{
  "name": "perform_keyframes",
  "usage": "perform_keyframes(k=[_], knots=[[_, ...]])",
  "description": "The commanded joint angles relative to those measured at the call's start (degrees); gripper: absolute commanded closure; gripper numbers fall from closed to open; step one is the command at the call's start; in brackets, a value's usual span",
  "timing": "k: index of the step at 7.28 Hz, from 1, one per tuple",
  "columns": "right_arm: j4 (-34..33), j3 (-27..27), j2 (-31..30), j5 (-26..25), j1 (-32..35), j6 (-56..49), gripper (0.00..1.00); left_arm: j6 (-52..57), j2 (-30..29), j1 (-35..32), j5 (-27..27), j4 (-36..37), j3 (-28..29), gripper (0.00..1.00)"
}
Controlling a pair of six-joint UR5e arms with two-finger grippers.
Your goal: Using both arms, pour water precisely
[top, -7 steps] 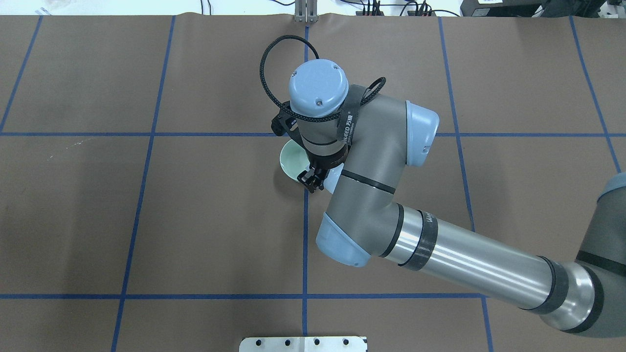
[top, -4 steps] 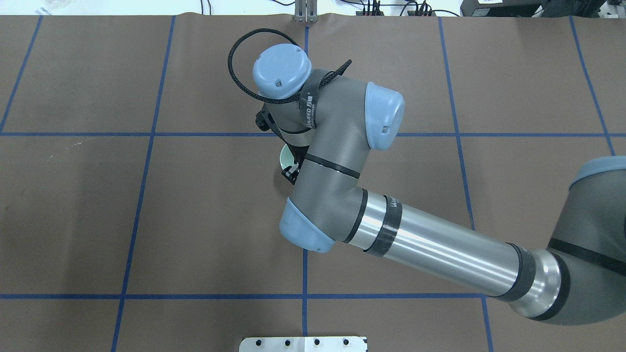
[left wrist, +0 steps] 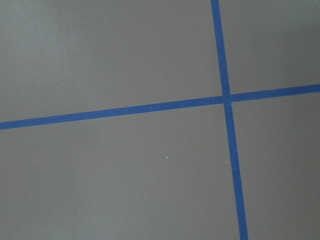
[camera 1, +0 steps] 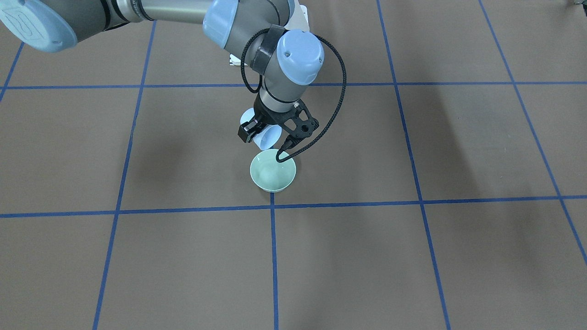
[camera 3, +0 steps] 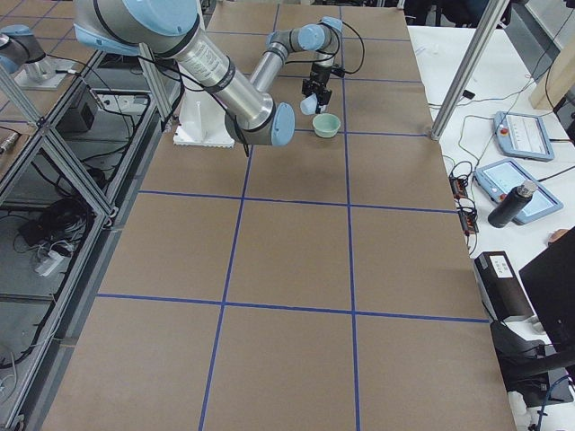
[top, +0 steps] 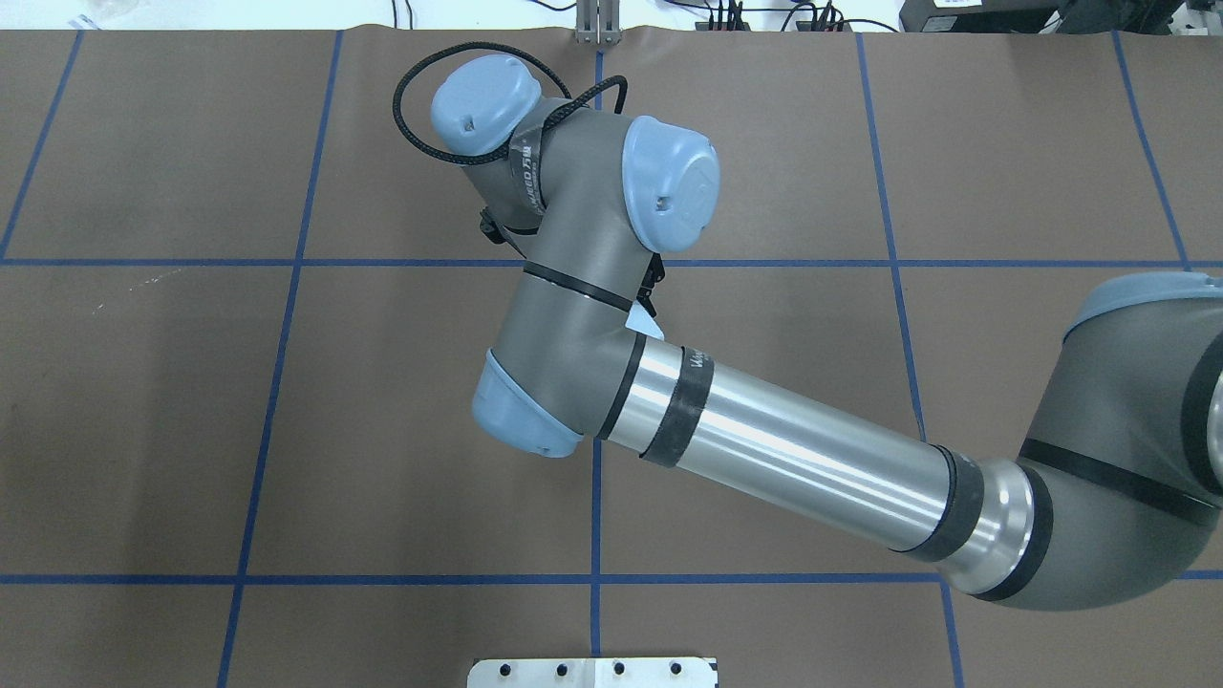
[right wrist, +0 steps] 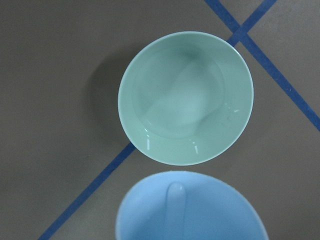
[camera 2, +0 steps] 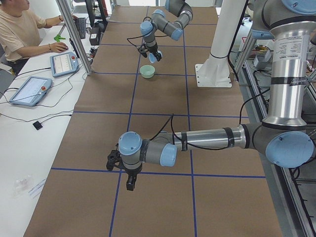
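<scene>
Now the right arm reaches from the robot's edge of the counter across to its middle, bent at the wrist so that it hides its own tool from overhead. From the front, the right gripper hangs pointing down with its fingers set wide on a pale blue cup. The cup is held off the counter and tilted, its mouth low and turned towards the bowl.

The bowl is mint green and stands upright on the counter, level with the white pedestal and well away from both long edges. It sits just on the robot's side of a crossing of blue tape. The cup's rim is just above and beside the bowl's rim; whether they touch I cannot tell. In the right wrist view the bowl fills the upper part and the cup the lower edge. A pale patch lies in the bowl's bottom, and I cannot tell whether it is water.

Far off, towards the counter's left end, the left arm stretches low over the counter. The left gripper hangs near a tape line, wide open. Its wrist view shows only tape on bare brown surface.
</scene>
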Motion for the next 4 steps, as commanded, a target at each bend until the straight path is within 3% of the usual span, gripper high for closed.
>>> perform_keyframes(k=[1,4], knots=[[-2.0,-4.1,3.2,0.4,0.7,-0.6,1.0,0.0,0.0,0.0,0.0,0.0,0.0,0.0],[-6.4,-5.0,4.3,0.3,1.4,-2.1,1.0,0.0,0.0,0.0,0.0,-0.2,0.0,0.0]])
